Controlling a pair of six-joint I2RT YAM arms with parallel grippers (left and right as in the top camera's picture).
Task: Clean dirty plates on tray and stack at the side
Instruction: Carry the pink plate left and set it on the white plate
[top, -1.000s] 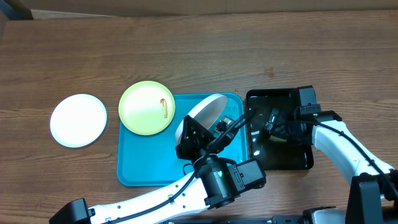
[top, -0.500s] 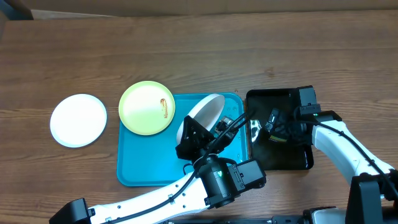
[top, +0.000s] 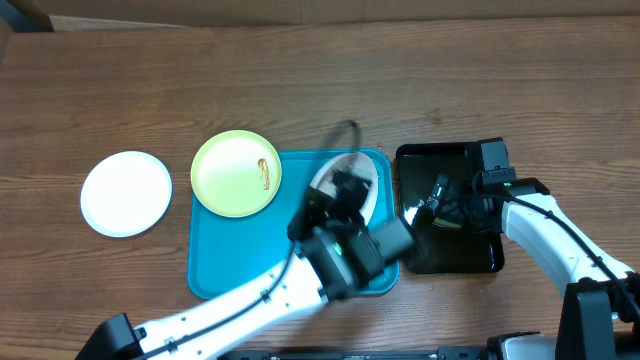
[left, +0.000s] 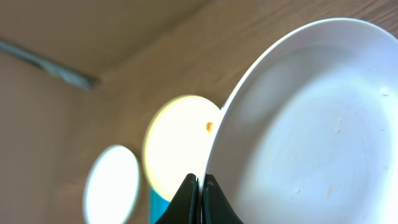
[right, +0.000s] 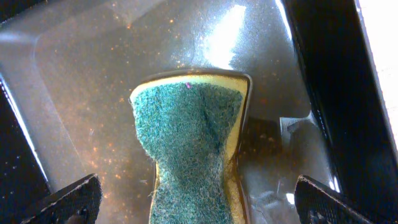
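Note:
My left gripper (top: 338, 192) is shut on the rim of a white plate (top: 364, 188) and holds it tilted over the turquoise tray (top: 228, 268). In the left wrist view the jaws (left: 201, 186) pinch that plate's edge (left: 298, 124), which carries a few small specks. A pale green plate (top: 236, 173) with a reddish-brown smear lies over the tray's far left corner. A clean white plate (top: 125, 193) lies on the table to the left. My right gripper (right: 199, 205) is open, its fingers on either side of a green and yellow sponge (right: 189, 130).
The sponge lies in a wet black tray (top: 470, 262) just right of the turquoise tray; its glossy floor shows in the right wrist view (right: 93, 74). The green plate (left: 180, 143) and the far white plate (left: 112, 186) appear blurred behind the held plate.
My left arm has come down and turned over the tray, bringing the held white plate lower and tilted differently. The right arm and sponge have not moved.

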